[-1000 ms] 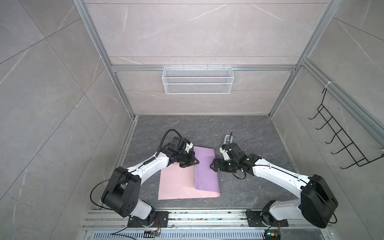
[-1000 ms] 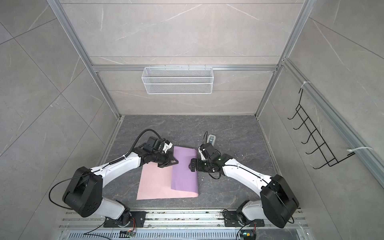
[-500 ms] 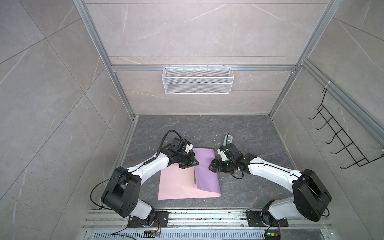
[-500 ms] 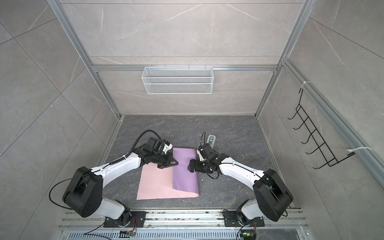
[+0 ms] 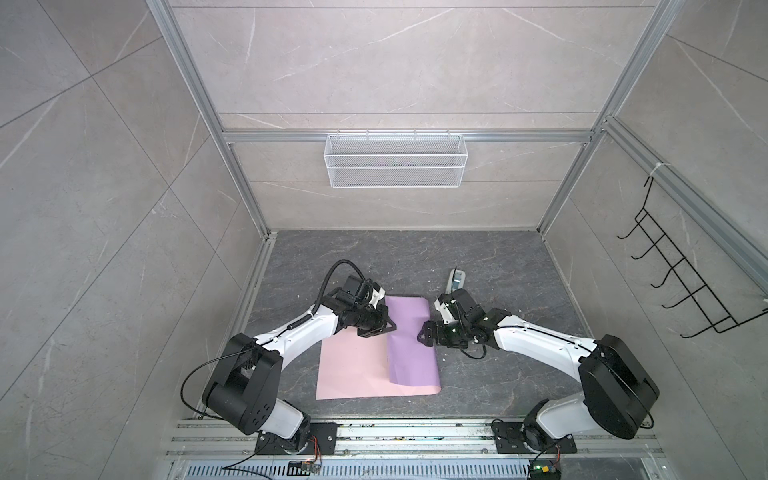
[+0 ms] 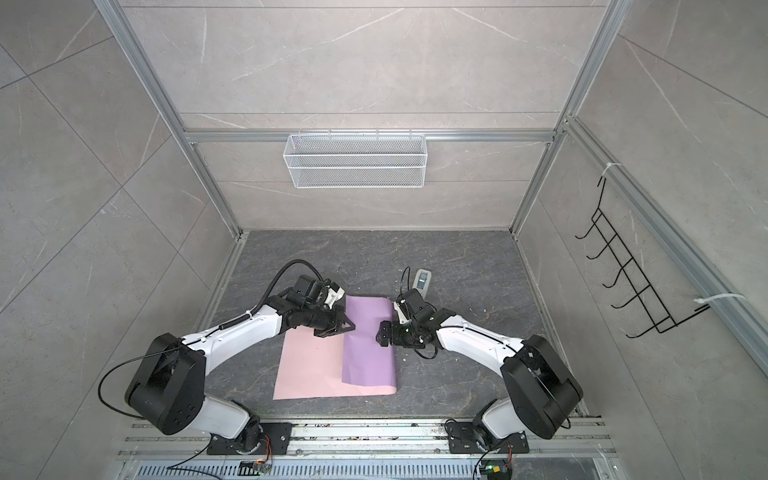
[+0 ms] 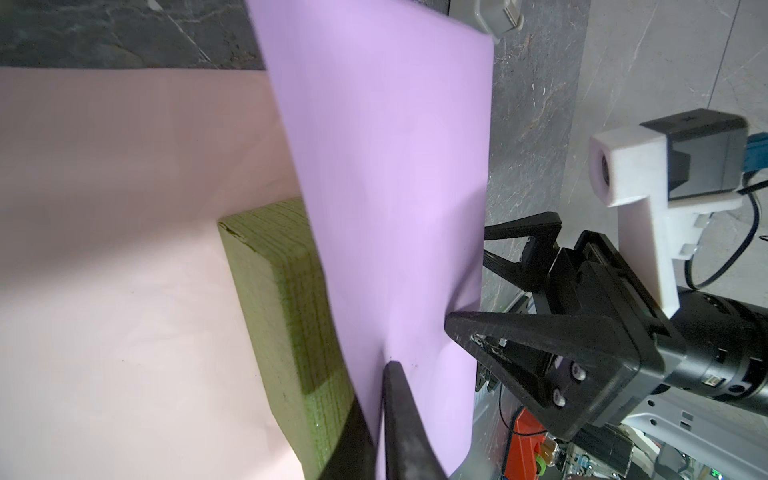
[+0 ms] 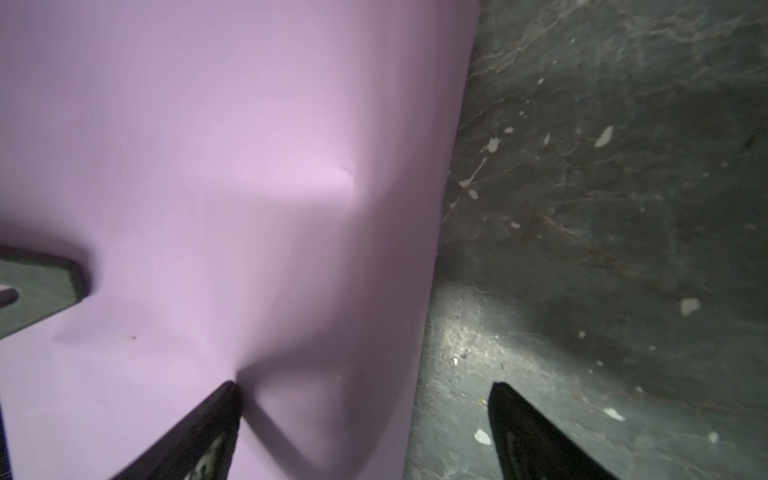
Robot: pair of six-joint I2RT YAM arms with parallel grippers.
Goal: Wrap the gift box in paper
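Observation:
The paper lies on the floor with its pink face (image 5: 353, 365) up and its right side folded over as a lilac flap (image 5: 411, 340) (image 6: 368, 349). The olive-green gift box (image 7: 274, 299) sits on the pink face, half under the flap, and is hidden in both top views. My left gripper (image 5: 388, 328) (image 7: 376, 386) is shut on the flap's free edge, just above the box. My right gripper (image 5: 426, 332) (image 8: 365, 386) is open and straddles the flap's folded right side: one finger rests on the lilac, the other is over bare floor.
A small grey-white device (image 5: 455, 280) lies on the floor just behind the right gripper. A white wire basket (image 5: 395, 160) hangs on the back wall and a black hook rack (image 5: 681, 286) on the right wall. Aluminium rails run along the front.
My right gripper has edged a little left onto the flap's folded side. The left gripper and the flap have stayed about where they were.

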